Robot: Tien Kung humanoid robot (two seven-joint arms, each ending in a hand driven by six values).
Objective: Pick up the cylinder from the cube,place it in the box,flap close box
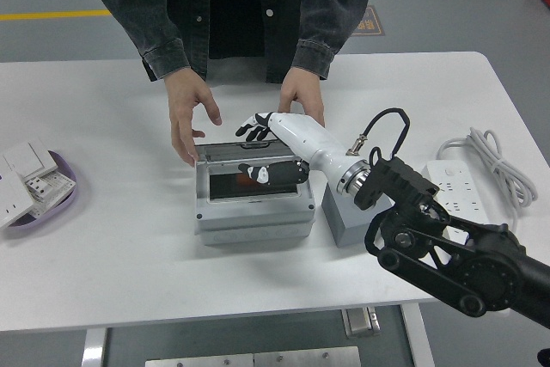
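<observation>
Head view, reading left to right from the grey box (253, 212): a person's hand (187, 122) steadies its far-left corner. My right hand (260, 129), fingers spread and holding nothing, presses the smoked flap (249, 154) down. I judge closing underway; cylinder not discernible inside. Cube (346, 217) sits right, matte grey

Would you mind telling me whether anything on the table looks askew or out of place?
Nothing looks spilled or damaged. The box has its lid only partly lowered, with the right hand resting on it. A person's hands hover close behind the box, and the cable lies in loose loops at the right.
</observation>
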